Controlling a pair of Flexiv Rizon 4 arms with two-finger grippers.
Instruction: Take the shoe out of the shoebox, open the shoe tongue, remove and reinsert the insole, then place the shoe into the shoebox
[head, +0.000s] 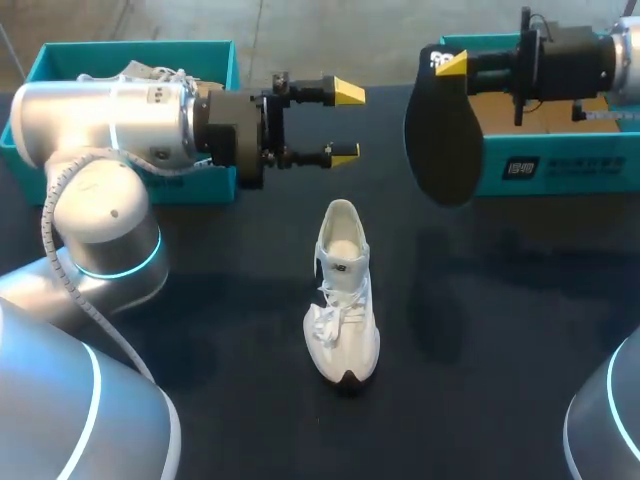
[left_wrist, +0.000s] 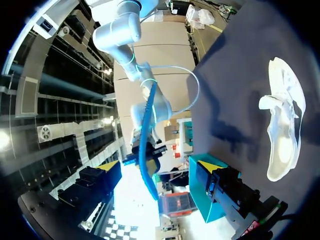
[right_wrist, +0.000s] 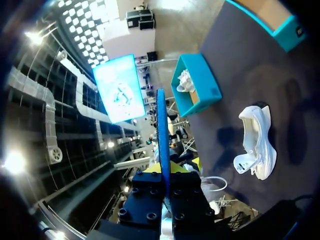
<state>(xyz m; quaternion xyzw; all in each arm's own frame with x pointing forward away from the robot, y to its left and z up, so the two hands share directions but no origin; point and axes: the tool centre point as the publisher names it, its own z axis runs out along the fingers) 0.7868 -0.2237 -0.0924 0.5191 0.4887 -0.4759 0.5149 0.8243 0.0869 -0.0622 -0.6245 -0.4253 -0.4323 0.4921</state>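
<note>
Dark insole (head: 440, 140) in right gripper (head: 451, 65), white shoe (head: 343, 290) on table (head: 500, 300)

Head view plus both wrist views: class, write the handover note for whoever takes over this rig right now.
Left gripper: open and empty, above the table, beyond the shoe's heel.
Right gripper: shut on the insole, which hangs in front of the right shoebox.
Shoe: upright mid-table, toe toward the robot.
Left shoebox: holds a second white shoe.
Done: shoe out, insole removed.
Left: reinsert the insole, then place the shoe into its shoebox.
</note>
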